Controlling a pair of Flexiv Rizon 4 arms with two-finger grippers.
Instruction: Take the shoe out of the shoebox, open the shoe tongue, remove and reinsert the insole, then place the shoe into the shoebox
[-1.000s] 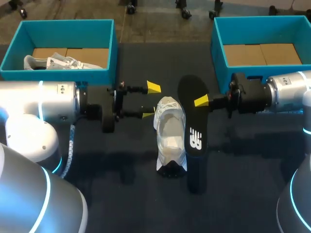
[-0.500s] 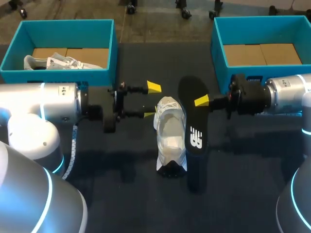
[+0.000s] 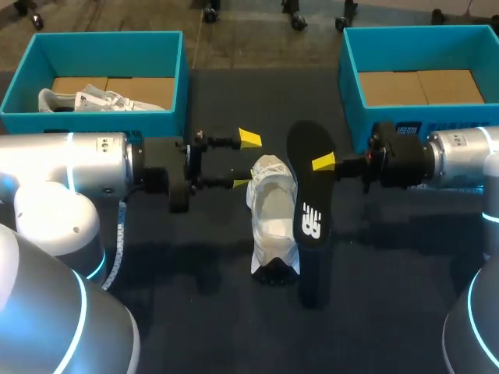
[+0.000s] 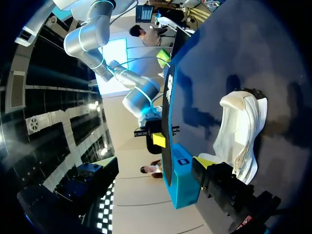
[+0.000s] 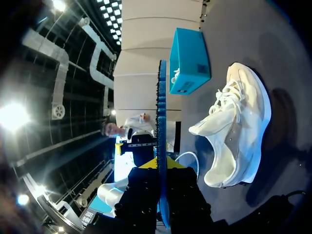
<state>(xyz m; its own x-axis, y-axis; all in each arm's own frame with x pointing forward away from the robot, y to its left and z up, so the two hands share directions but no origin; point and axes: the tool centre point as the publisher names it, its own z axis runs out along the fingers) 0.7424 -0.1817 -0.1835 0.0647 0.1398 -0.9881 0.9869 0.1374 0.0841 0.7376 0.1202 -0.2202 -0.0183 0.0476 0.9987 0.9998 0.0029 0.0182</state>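
Observation:
A white shoe (image 3: 273,218) lies on the dark table at its middle, its mouth wide open and its heel toward the near edge. My right gripper (image 3: 323,163) is shut on the black insole (image 3: 309,191), which hangs just right of the shoe, above the table. In the right wrist view the insole (image 5: 162,146) shows edge-on between my fingers, with the shoe (image 5: 234,136) beside it. My left gripper (image 3: 245,161) stands open just left of the shoe's toe end, holding nothing. From the left wrist, the shoe (image 4: 241,131) lies ahead of one finger (image 4: 219,183).
A blue box (image 3: 15,97) at the back left holds another white shoe (image 3: 101,100). A second blue box (image 3: 347,70) at the back right shows only its cardboard floor. Bare tabletop lies in front of the shoe.
My left gripper has edged slightly right toward the shoe. The shoe, the insole and the right gripper have hardly moved.

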